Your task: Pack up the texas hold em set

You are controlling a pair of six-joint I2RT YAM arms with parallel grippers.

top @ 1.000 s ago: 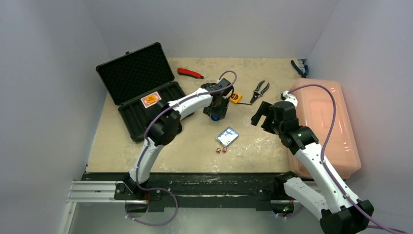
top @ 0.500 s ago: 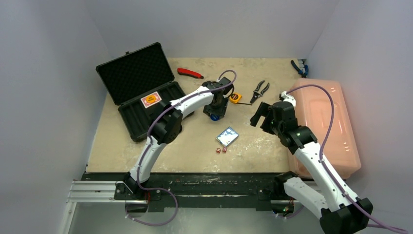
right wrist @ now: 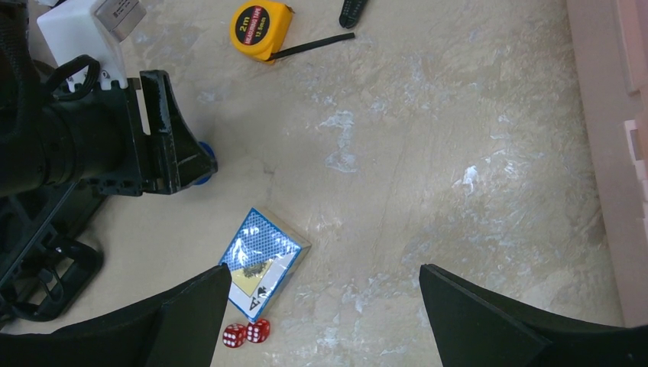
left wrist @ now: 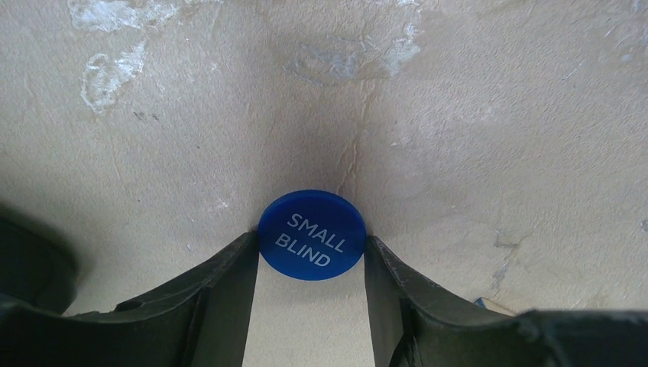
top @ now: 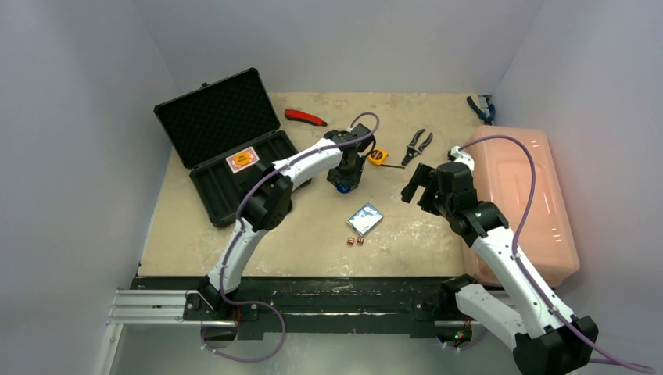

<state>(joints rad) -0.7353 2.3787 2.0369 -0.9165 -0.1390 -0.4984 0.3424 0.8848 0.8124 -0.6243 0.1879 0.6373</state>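
The black briefcase (top: pixel 215 117) lies open at the back left, a red card deck (top: pixel 243 160) in its base. My left gripper (top: pixel 345 181) points down at mid-table. In the left wrist view its fingertips (left wrist: pixel 251 238) touch both edges of a blue disc (left wrist: pixel 311 235) marked SMALL BLIND, which lies flat on the table. The blue card deck (right wrist: pixel 262 260) and two tiny red dice (right wrist: pixel 246 333) lie nearer the front. My right gripper (right wrist: pixel 322 271) hovers wide open above the table, to the right of the deck, holding nothing.
A yellow tape measure (top: pixel 378 156), black pliers (top: pixel 418 144) and a red-handled tool (top: pixel 305 117) lie toward the back. Blue-handled pliers (top: pixel 481 108) sit in the back right corner. A large pink bin (top: pixel 524 195) fills the right side.
The left gripper's fingers have drawn in onto the blue disc, and that arm settled slightly toward the back. The right arm has barely shifted.
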